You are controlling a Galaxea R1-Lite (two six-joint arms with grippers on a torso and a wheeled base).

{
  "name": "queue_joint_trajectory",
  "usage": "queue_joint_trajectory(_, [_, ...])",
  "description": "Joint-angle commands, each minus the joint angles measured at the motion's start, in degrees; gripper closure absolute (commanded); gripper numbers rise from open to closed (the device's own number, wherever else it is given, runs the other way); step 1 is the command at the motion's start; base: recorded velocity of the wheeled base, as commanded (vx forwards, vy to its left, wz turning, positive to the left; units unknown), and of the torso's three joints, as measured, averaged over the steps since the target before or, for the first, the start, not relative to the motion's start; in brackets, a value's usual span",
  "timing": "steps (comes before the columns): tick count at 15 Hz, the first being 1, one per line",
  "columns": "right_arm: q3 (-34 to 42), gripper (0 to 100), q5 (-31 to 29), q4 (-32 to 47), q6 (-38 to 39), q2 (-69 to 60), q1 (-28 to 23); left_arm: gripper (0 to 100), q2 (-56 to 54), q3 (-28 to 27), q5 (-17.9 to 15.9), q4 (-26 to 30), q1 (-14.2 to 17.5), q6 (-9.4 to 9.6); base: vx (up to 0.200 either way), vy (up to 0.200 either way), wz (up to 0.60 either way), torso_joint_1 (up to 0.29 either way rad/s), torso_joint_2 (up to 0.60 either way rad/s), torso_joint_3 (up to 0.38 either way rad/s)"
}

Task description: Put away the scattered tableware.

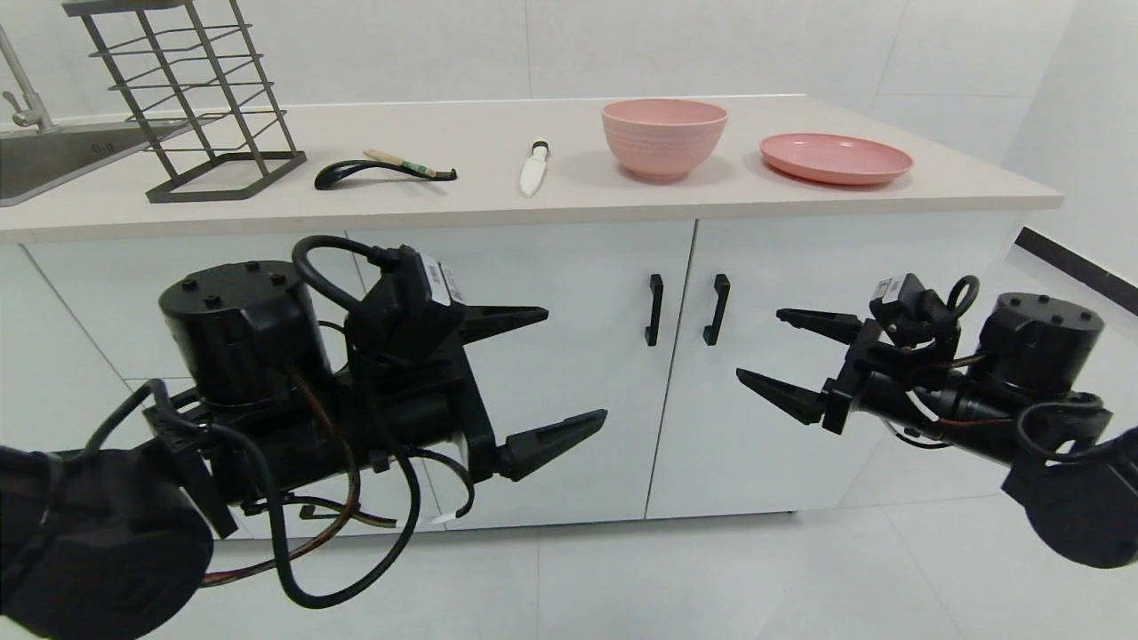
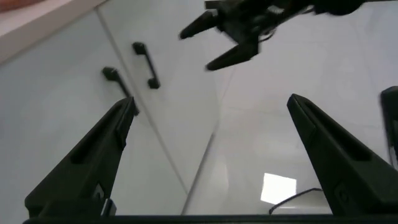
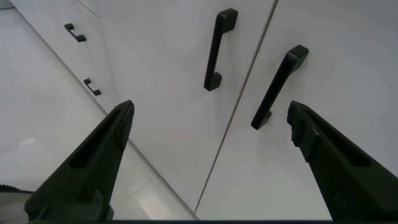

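Note:
On the beige counter [image 1: 569,200] lie a black spoon [image 1: 351,172], a wooden-handled utensil [image 1: 404,164] resting across it, and a white knife [image 1: 533,169]. A pink bowl [image 1: 664,138] and a pink plate [image 1: 836,158] stand to the right. My left gripper [image 1: 573,372] hangs open and empty in front of the cabinet doors, well below the counter. My right gripper [image 1: 760,348] is also open and empty, facing the door handles [image 3: 214,50]. In the left wrist view my left gripper [image 2: 211,102] frames the right gripper [image 2: 211,37] farther off.
A black wire dish rack [image 1: 204,98] stands at the counter's left, beside a steel sink [image 1: 53,156] with a tap. White cabinet doors with two black handles [image 1: 685,309] front the counter. Pale tiled floor [image 1: 711,578] lies below the arms.

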Motion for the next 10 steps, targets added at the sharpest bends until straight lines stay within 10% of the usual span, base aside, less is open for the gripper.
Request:
queue_joint_trajectory(1, [-3.89, 0, -0.21, -0.06, -0.05, 5.77, 0.13, 0, 3.01, -2.13, 0.06, -0.19, -3.28, -1.64, 0.000, 0.000, 0.00, 0.000, 0.00, 0.000])
queue_joint_trajectory(10, [-13.82, 0, -0.47, 0.03, -0.05, 12.54, 0.93, 0, 9.86, -8.63, 0.15, -4.41, -4.60, -2.78, 0.000, 0.000, 0.00, 0.000, 0.00, 0.000])
